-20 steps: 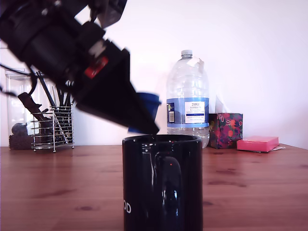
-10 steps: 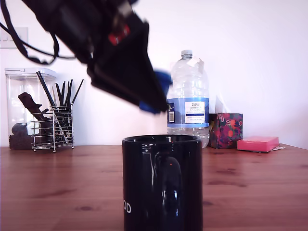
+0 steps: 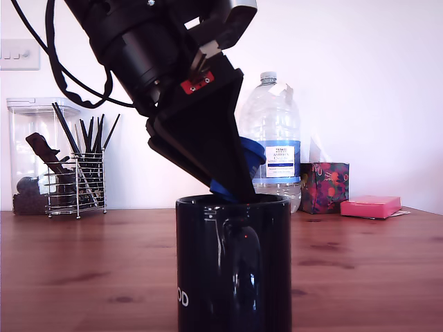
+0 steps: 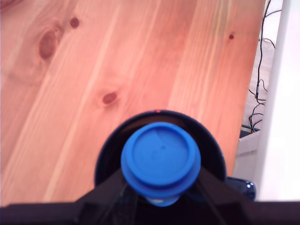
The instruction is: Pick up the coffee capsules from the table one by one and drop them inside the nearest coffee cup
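We see a blue coffee capsule (image 4: pixel 161 161) held directly over the mouth of the black coffee cup (image 3: pixel 232 270), which stands near us, mid-way across the wooden table (image 3: pixel 367 263). The drop looks imminent but not yet made. The gripper (image 3: pixel 239 188) is clamped on the capsule's sides, its tips at the cup's rim. No other capsules show on the table
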Controlling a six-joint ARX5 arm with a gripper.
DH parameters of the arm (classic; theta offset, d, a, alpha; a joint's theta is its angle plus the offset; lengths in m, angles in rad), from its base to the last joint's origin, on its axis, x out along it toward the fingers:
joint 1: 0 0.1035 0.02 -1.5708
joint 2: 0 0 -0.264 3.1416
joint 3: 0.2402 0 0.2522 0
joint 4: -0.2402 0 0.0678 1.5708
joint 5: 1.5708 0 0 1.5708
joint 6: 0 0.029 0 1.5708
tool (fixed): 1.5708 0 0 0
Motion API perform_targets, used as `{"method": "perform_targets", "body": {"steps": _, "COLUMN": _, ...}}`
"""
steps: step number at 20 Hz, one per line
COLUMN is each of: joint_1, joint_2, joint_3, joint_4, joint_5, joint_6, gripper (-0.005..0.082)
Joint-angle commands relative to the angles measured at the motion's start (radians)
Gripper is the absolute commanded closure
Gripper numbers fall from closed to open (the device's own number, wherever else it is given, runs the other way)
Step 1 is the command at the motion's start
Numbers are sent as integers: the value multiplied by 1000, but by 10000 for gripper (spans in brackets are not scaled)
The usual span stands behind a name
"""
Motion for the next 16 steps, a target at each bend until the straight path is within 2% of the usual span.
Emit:
{"method": "perform_targets", "body": {"steps": 1, "joint_1": -8, "joint_2": 12, "joint_3": -7, "joint_4": -2, "joint_5": 1, "joint_6": 9, "gripper": 621}}
{"method": "perform_targets", "body": {"steps": 10, "joint_1": -8, "joint_2": 12, "joint_3": -7, "joint_4": -9, "joint_5": 0, "joint_6": 9, "gripper": 600}}
{"method": "perform_targets", "body": {"steps": 11, "joint_1": -8, "joint_2": 12, "joint_3": -7, "joint_4": -9, "joint_5": 0, "joint_6": 9, "gripper": 521}}
{"method": "perform_targets", "body": {"steps": 13, "joint_1": -8, "joint_2": 12, "joint_3": -7, "joint_4": -8, "joint_5": 1, "joint_6": 9, "gripper": 207}}
{"method": "perform_targets", "body": {"steps": 14, "joint_1": -8, "joint_2": 12, "joint_3": -7, "joint_4": -8, "joint_5": 0, "joint_6": 8, "gripper": 103}}
{"method": "perform_targets", "body": {"steps": 16, "joint_1": -8, "joint_2": 11, "joint_3": -5, "joint_4": -10, "joint_5": 0, "joint_6": 7, "gripper": 95}}
